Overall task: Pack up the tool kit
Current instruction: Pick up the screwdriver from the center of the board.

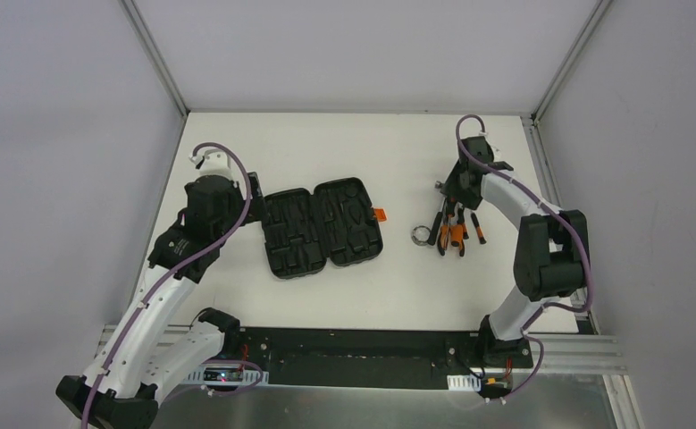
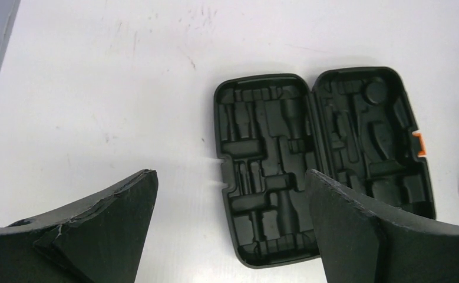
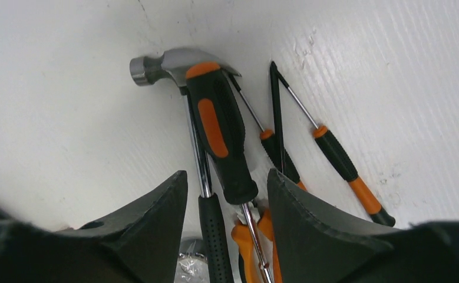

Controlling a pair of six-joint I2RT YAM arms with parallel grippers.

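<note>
Top camera looks down on whole table [image 1: 326,143], left wrist above case [image 2: 268,153], right wrist close over tools [image 3: 221,135], both shared overhead.

Case [image 1: 324,228]: lying open on the desk [image 1: 362,143], left of centre.
Tools [image 1: 456,231]: lying bunched on the desk, right of the case.
Hammer [image 3: 156,66]: lying under 1 screwdriver [image 3: 221,135].

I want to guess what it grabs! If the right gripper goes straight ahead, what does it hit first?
Probably the thick screwdriver handle, lying over the hammer, between the right gripper's jaws. Depth is unclear.
</note>
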